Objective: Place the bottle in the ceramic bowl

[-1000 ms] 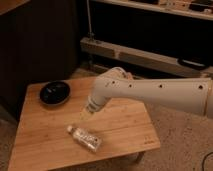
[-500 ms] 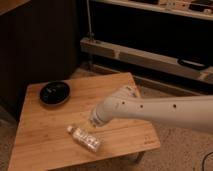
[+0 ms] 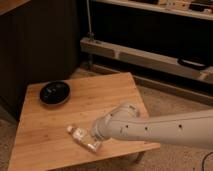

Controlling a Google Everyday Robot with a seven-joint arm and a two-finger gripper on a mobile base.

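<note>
The clear plastic bottle [image 3: 81, 137] lies on its side near the front edge of the wooden table [image 3: 100, 97], its white cap pointing back-left. The black ceramic bowl [image 3: 54, 92] stands at the table's back left, with nothing in it. My gripper [image 3: 96, 138] reaches in from the right at the end of the white arm [image 3: 150, 131] and hovers well above the bottle. The bottle's right end is in view, and the gripper does not meet it yet.
The table is small, with its front edge close to the bottle. A dark cabinet [image 3: 40, 45] stands behind the table. A metal rail and shelving [image 3: 145, 55] run along the back right. The floor is speckled carpet [image 3: 175, 100].
The arm has swung down and toward the front of the table, bringing the gripper from above the table's middle to above the bottle. The bottle and bowl have not moved.
</note>
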